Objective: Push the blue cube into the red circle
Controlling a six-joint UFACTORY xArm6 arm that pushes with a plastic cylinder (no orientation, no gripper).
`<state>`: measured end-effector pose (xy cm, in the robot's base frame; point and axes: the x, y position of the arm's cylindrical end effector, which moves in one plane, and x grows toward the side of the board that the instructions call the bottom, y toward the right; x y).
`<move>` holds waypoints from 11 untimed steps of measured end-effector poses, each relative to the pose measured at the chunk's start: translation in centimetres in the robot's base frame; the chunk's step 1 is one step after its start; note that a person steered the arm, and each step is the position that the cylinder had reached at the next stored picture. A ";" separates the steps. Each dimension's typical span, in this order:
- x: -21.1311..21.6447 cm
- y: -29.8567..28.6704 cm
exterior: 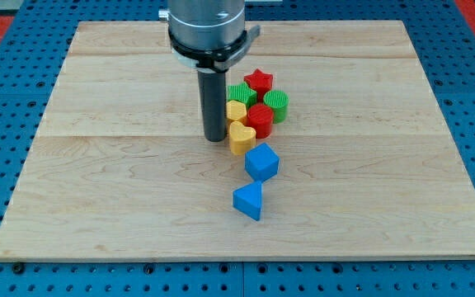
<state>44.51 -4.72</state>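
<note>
The blue cube [262,162] sits on the wooden board just below the middle. The red circle [261,119] stands above it, in a tight cluster of blocks, with a yellow heart [242,138] between them on the left. My tip [215,138] rests on the board just left of the yellow heart, up and to the left of the blue cube, apart from the cube.
The cluster also holds a red star [259,82], a green circle [277,106], a green block [237,93] and a yellow block [236,110]. A blue triangular block [249,200] lies below the cube. The board [97,165] is edged by a blue pegboard.
</note>
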 end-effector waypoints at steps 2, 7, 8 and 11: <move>6.3 -2.3; 8.3 5.8; 8.0 9.2; 2.9 11.0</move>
